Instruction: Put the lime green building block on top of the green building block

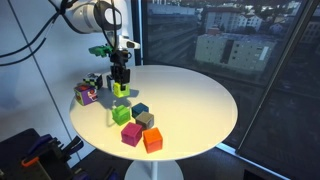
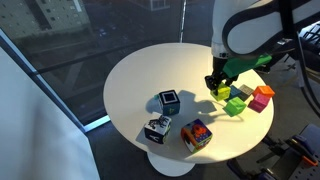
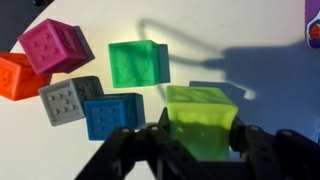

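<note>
one lime green building block (image 3: 200,120) is clamped in the hand (image 3: 200,130), near the green building block (image 3: 138,63) on the table (image 3: 250,45). carrying step, likely: next raise it, centre over green, lower squarely.

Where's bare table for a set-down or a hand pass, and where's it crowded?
Free: the broad half of the table between the block cluster and the window-side rim. Crowded: the green building block, magenta cube, orange cube, grey cube and blue cube sit bunched. The gripper holds the lime green building block beside them. Patterned cubes occupy the opposite rim.
</note>
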`<state>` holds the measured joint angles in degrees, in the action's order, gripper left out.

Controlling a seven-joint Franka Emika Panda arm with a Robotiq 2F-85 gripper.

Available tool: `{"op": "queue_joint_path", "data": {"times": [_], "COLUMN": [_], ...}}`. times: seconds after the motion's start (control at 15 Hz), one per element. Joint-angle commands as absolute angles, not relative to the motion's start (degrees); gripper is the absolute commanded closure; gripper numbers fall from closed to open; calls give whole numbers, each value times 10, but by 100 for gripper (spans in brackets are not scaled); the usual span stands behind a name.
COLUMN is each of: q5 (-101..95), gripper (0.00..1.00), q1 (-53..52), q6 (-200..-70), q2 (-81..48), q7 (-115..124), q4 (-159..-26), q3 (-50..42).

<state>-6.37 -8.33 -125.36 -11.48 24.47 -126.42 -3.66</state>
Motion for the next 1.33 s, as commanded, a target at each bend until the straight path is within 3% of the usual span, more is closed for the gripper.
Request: {"op": "queue_joint_path", "data": {"times": [0.0,1.27], "q5": [-82,-84], "gripper": [73,73], "q1": [-63,-15], "q6": [-1277,-1366], "q2": [-72,9], "q7": [241,223], "q4": [-1309,-1439], "q3": [-31,-30]}}
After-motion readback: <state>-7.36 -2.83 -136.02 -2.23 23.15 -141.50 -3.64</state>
